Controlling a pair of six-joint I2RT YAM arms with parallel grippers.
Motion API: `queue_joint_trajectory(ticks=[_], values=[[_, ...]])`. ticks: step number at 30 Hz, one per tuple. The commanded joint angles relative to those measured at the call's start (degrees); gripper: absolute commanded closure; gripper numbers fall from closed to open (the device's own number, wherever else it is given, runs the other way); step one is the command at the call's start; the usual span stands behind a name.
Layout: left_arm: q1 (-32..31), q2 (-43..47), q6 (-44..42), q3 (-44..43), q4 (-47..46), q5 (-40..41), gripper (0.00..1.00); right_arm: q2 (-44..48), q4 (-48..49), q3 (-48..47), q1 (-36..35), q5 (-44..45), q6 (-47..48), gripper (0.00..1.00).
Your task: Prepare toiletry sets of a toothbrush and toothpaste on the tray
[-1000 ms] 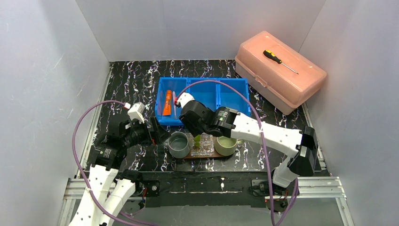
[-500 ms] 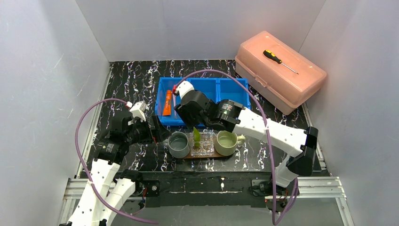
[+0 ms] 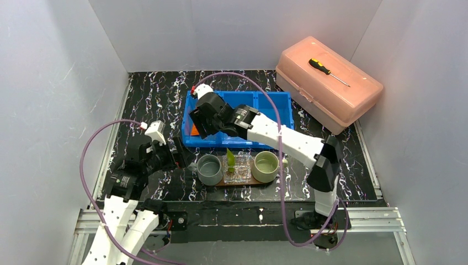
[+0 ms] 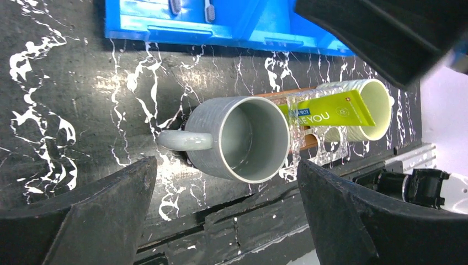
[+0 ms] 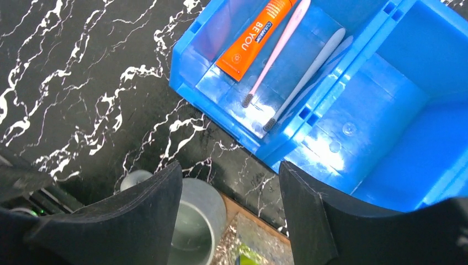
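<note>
Right end effector (image 5: 227,171) above the blue bin (image 5: 187,55)
Jaws apart, empty — we see the orange tube (image 5: 255,34) and two toothbrushes (image 5: 309,74) lying just ahead of it.

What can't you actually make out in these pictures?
- Top view: the right end effector covers the toothbrushes and nearly all of the orange tube.
- Left wrist view: the green tube hides part of the pale green mug.
- Right wrist view: the grey mug is cut off by the bottom edge.
- Top view: the pink toolbox is shut; contents unseen.

orange tube (image 5: 255,37), green tube (image 4: 331,112), grey mug (image 4: 251,138)
</note>
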State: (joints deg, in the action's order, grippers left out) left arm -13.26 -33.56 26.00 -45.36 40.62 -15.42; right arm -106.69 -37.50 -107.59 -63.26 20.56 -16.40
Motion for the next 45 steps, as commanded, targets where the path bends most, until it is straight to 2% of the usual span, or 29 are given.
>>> queue_joint_trajectory(ticks=[1, 8, 16, 30, 45], values=[[-0.02, 3.32, 0.6, -0.58, 1.97, 4.87, 0.02, -3.68, 4.52, -4.86, 1.83, -1.67, -3.44, 0.27], [-0.01, 8.85, 1.8, -0.78, 3.36, 9.92, 0.02, -10.99, 5.39, -9.94, 4.38, -4.16, -6.32, 0.27], [0.14, 10.13, 2.38, -1.12, 4.2, 12.27, 0.02, -18.46, 6.85, -14.35, 5.97, -3.7, -9.76, 0.28], [0.42, 9.96, 2.39, -1.12, 4.2, 11.62, 0.02, -28.67, 11.21, -17.62, 8.86, -5.6, -14.43, 0.31], [0.51, 9.6, 2.39, -1.04, 4.12, 11.29, 0.02, -35.48, 13.76, -21.54, 11.05, -8.81, -15.7, 0.34]])
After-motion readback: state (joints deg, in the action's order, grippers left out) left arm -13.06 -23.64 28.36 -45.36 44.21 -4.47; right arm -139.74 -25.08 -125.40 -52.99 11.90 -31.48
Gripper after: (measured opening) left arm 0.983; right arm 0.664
